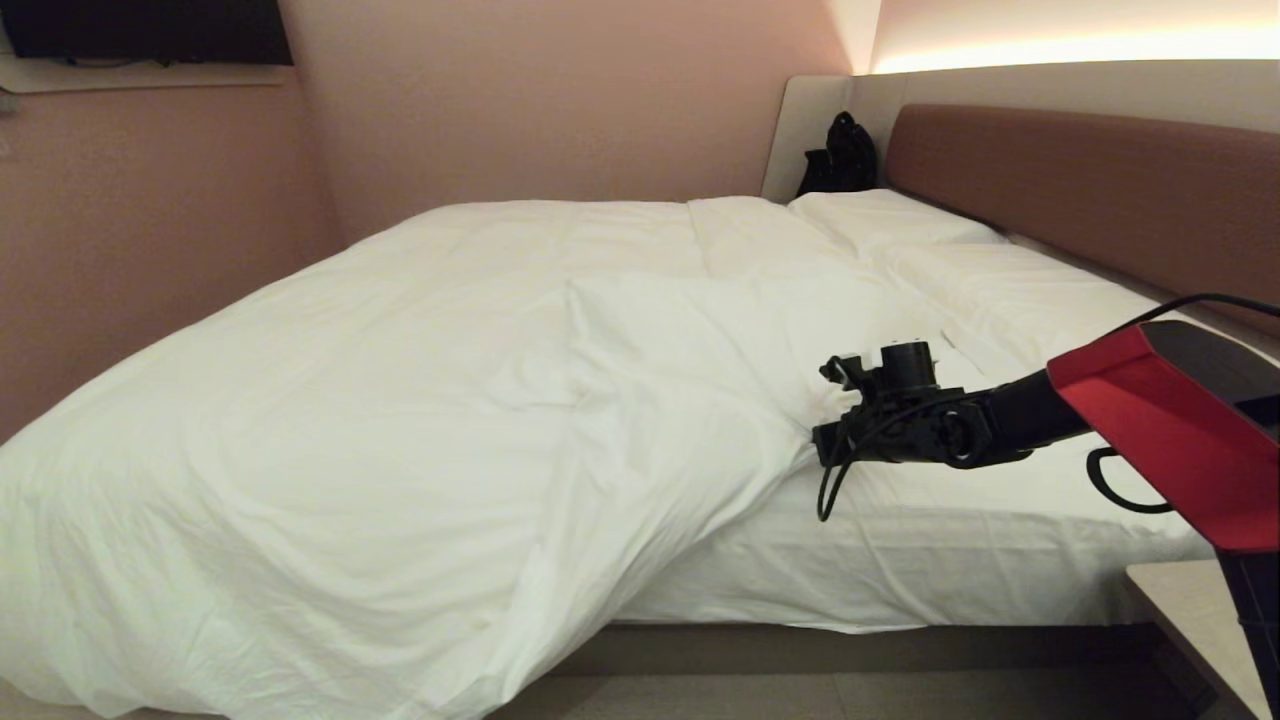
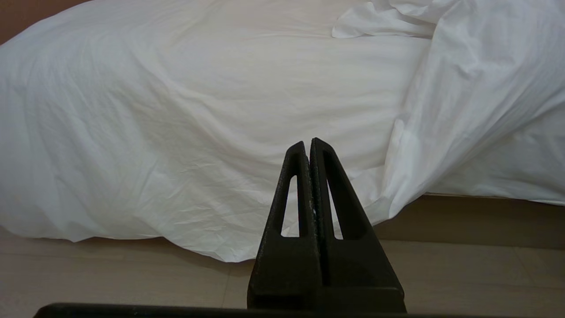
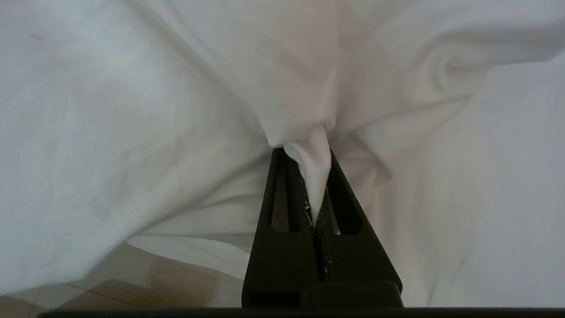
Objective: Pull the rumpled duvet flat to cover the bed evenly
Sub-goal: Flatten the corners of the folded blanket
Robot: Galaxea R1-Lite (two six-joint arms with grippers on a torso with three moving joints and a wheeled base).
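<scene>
The white duvet (image 1: 420,400) lies rumpled over the left and middle of the bed (image 1: 860,650), and its near side spills down to the floor. Its right edge runs slantwise and leaves the white mattress sheet (image 1: 960,540) bare near the headboard (image 1: 1080,190). My right gripper (image 1: 818,442) reaches in from the right to that slanted edge. In the right wrist view it (image 3: 303,153) is shut on a pinched fold of the duvet (image 3: 311,172). My left gripper (image 2: 307,143) is shut and empty, held level in front of the bed, facing the hanging duvet (image 2: 176,132).
Flat white pillows (image 1: 880,215) lie by the headboard, and a black bag (image 1: 840,155) stands in the far corner. A pale side table (image 1: 1190,610) sits at the near right under my right arm. A pink wall runs along the bed's far side.
</scene>
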